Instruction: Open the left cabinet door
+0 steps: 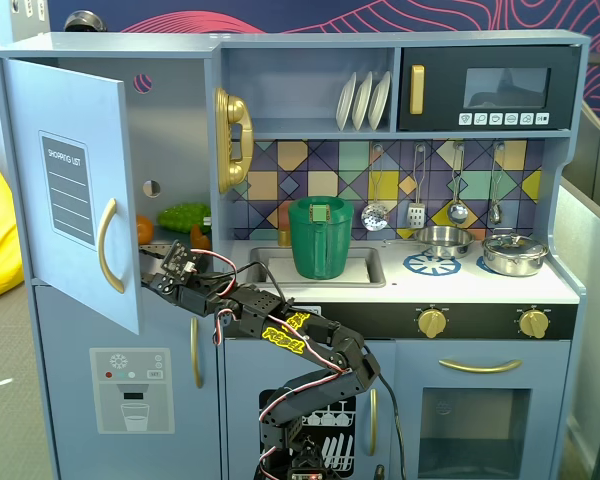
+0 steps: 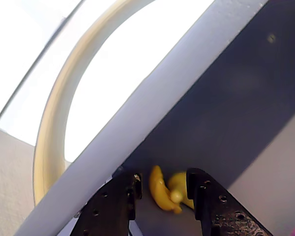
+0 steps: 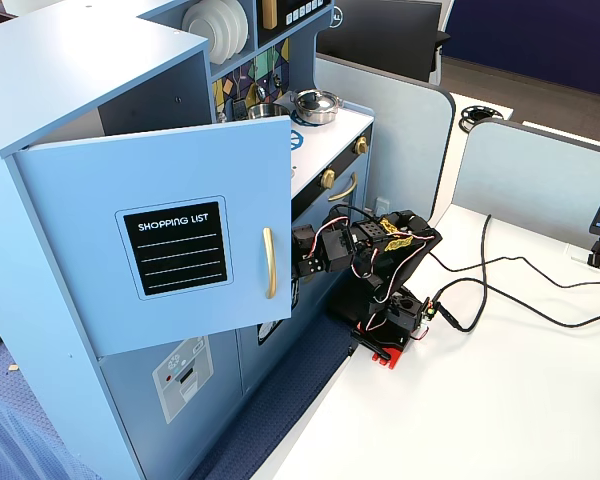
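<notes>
The left cabinet door point(image 1: 70, 180), blue-grey with a black "SHOPPING LIST" panel and a gold bar handle point(image 1: 105, 245), stands swung partly open; it also shows in a fixed view point(image 3: 170, 250). My gripper point(image 1: 152, 268) is nearly closed at the door's free edge, just behind it and below the handle, holding nothing. In the wrist view the door's edge point(image 2: 152, 113) runs diagonally with the handle point(image 2: 54, 128) on its left. My gripper point(image 2: 162, 191) has its jaws only slightly apart there, and a yellow toy banana point(image 2: 160, 187) inside the cabinet shows between them.
Orange and green toy food point(image 1: 185, 215) lie inside the open compartment. Below is the door with the ice-dispenser graphic point(image 1: 130, 390). A green pitcher point(image 1: 320, 238) stands in the sink and a pot point(image 1: 513, 253) sits on the stove. Cables point(image 3: 500, 290) trail across the white table.
</notes>
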Action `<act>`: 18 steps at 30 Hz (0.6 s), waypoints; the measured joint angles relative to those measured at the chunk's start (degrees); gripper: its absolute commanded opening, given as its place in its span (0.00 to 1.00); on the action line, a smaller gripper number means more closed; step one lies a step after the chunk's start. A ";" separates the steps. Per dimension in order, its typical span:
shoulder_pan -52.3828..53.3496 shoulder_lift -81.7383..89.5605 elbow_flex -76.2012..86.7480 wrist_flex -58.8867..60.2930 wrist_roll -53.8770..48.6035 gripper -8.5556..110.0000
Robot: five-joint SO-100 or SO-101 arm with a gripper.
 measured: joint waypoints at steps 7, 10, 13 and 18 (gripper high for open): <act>8.70 2.72 0.62 1.49 2.90 0.09; 17.58 5.89 2.81 5.19 5.98 0.10; 26.46 9.67 3.96 10.28 10.02 0.10; 39.81 13.27 3.08 27.33 19.51 0.09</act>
